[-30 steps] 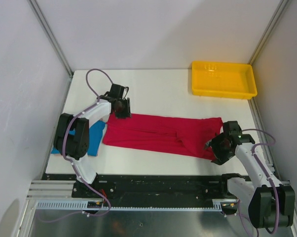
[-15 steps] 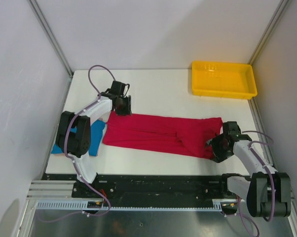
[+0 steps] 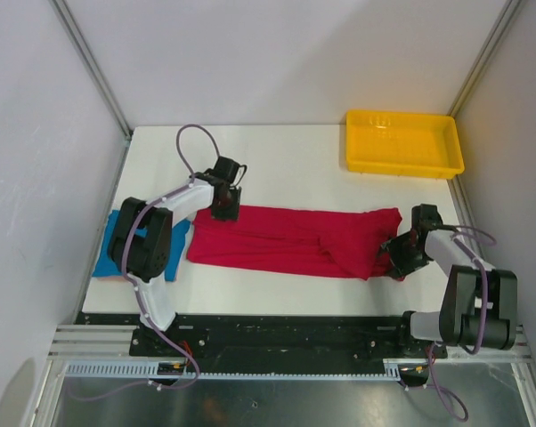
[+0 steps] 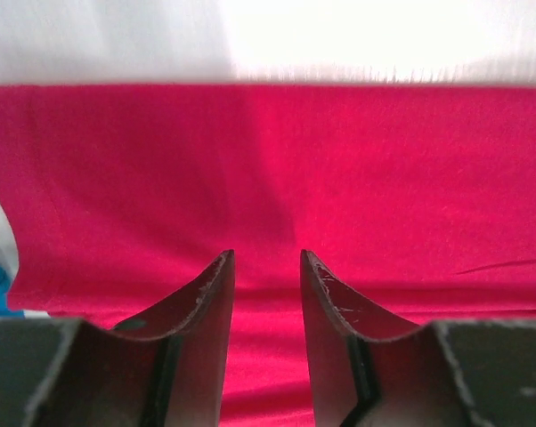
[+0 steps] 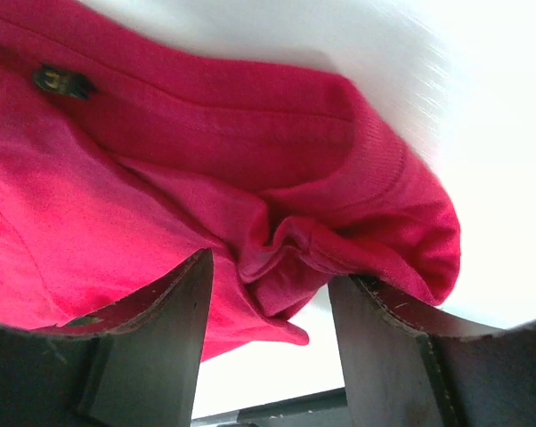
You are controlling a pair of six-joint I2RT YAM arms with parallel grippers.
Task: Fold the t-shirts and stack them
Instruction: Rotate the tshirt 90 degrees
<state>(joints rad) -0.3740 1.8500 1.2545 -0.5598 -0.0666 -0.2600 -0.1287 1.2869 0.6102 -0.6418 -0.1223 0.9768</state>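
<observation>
Though apart, right jaws astride shirt (image 5: 277,240)

Table (image 3: 286,160): red shirt (image 3: 286,238), blue shirt (image 3: 177,245), tray (image 3: 403,169)

Your overhead view is bright and evenly lit. Beyond your left pincer (image 4: 265,255) the table (image 4: 339,36) burns out to white glare. Past your right pincer (image 5: 270,267) the red shirt (image 5: 161,160) looks fairly sharp, and the 2 fingers (image 5: 143,356) sit dark but in focus.
</observation>
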